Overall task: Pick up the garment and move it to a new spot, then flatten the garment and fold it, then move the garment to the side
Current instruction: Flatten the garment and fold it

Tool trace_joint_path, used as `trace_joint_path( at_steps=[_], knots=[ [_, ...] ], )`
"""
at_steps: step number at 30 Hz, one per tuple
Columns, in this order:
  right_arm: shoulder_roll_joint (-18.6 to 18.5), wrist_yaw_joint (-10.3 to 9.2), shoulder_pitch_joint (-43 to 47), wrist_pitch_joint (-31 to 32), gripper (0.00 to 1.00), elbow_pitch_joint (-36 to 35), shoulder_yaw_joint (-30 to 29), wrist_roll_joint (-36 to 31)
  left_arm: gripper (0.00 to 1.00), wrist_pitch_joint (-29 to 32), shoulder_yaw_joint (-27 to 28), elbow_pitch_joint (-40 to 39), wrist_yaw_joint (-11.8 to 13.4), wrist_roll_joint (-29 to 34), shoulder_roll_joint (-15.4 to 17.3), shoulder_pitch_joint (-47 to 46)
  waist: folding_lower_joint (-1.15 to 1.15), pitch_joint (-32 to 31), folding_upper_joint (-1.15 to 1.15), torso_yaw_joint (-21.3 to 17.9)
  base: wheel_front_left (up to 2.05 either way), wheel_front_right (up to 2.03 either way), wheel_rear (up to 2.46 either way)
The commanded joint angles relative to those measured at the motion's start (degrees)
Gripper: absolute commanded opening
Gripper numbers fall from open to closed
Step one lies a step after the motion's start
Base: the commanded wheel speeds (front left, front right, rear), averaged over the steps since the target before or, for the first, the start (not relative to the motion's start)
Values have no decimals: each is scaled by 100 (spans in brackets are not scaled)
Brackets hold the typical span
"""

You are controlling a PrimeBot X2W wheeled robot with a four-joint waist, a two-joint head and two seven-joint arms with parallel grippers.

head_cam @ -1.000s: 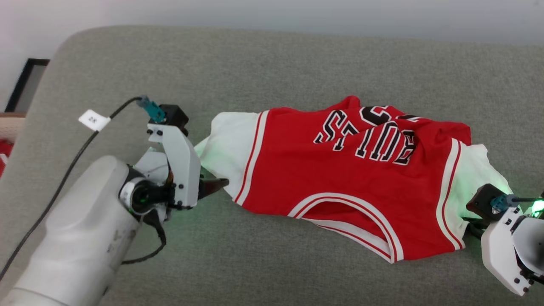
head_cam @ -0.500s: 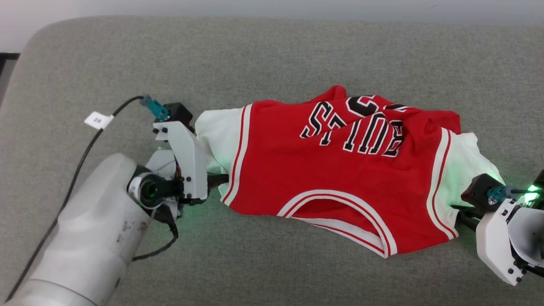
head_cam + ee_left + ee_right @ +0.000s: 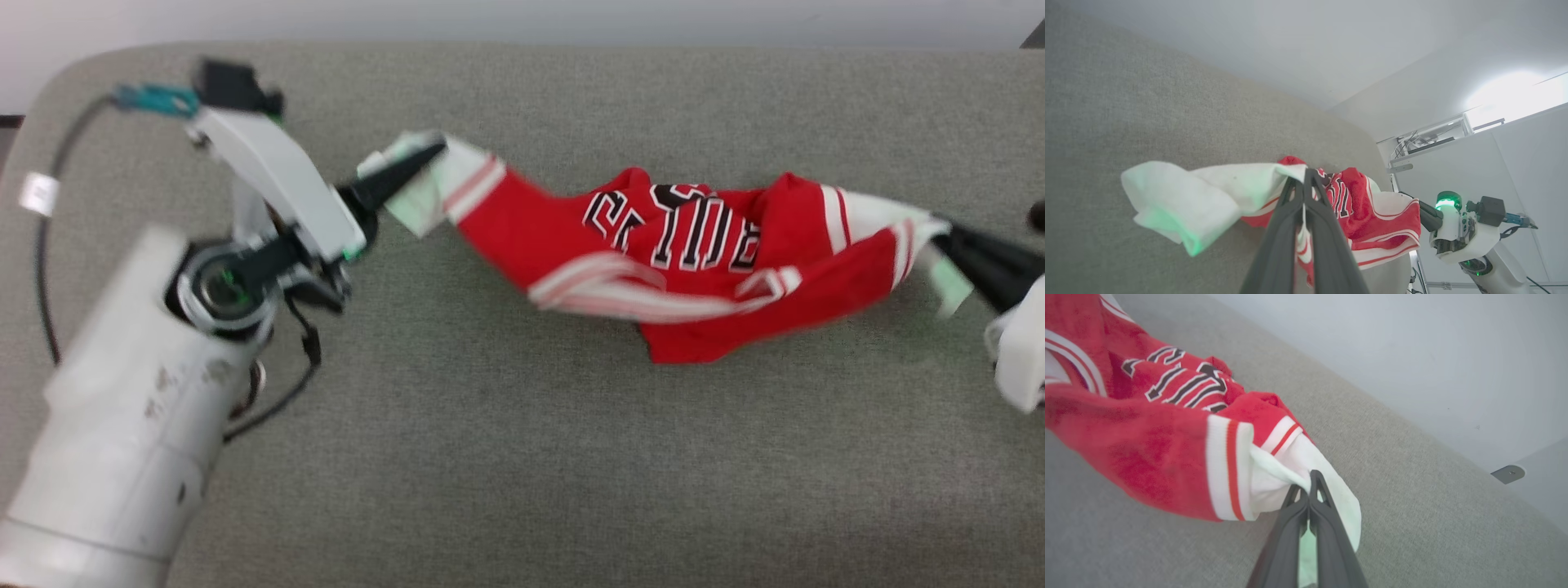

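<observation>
Now we clamp left gripper (image 3: 420,159) tight on one white sleeve (image 3: 1180,204), right gripper (image 3: 947,241) on other; red jersey-style T-shirt with black lettering (image 3: 718,286) hangs strung between them. Moments ago it lay flat on grey fabric cushion (image 3: 571,457). Pickup looks done, carrying to new spot next.

The left claw (image 3: 1307,176) has its two dark fingers pressed together on the garment (image 3: 1372,220). Left of the claw a white sleeve (image 3: 1200,200) hangs loose, tinted green, above the grey cushion (image 3: 1126,102). Right of it, red cloth with striped trim stretches to the right claw (image 3: 1414,203).
</observation>
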Motion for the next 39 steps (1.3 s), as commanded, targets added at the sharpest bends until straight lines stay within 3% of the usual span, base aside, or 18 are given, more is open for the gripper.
trace_joint_path(
  at_steps=[1, 6, 12, 17, 20, 24, 28, 34, 39],
  knots=[
    [120, -8, -67, 53, 0, -10, -324, 56, 0, -142, 122, -10, 1, -42, -26, -214, 0, 79, 0, -22, 0, 0, 0],
    [936, -8, -842, 234, 0, 579, -1263, -91, 0, -774, 372, 738, 69, 169, -243, -1066, 0, 330, 0, -201, 0, 0, 0],
    [2212, -8, -2752, 245, 0, 2000, -2088, -630, 0, -2045, 543, 2022, 373, 816, -492, -2833, 0, 589, 0, -457, 0, 0, 0],
    [2841, -8, -4287, -371, 0, 3007, -2717, -1243, 0, -3009, 853, 2601, 228, 966, -594, -4201, 0, 586, 0, -576, 0, 0, 0],
    [3045, -8, -4694, -707, 0, 3495, -2861, -1573, 0, -3197, 910, 2889, 110, 912, -705, -4592, 0, 443, 0, -602, 0, 0, 0],
    [3064, -8, -4773, -790, 0, 3804, -2753, -1688, 0, -3112, 954, 3109, 24, 771, -767, -4565, 0, 316, 0, -568, 0, 0, 0],
    [2959, -8, -4221, -695, 0, 3919, -2195, -1530, 0, -2719, 765, 3257, -14, 692, -829, -3951, 0, 193, 0, -518, 0, 0, 0],
    [2367, -7, -2784, -343, 0, 3195, -1403, -747, 0, -2255, 541, 2146, -8, 333, -684, -2138, 0, 136, 0, -441, 0, 0, 0],
    [1649, -7, -1221, -239, 0, 2178, -1277, -44, 0, -2133, 191, 776, -9, 138, -395, -343, 0, 26, 0, -307, 0, 0, 0]
  ],
)
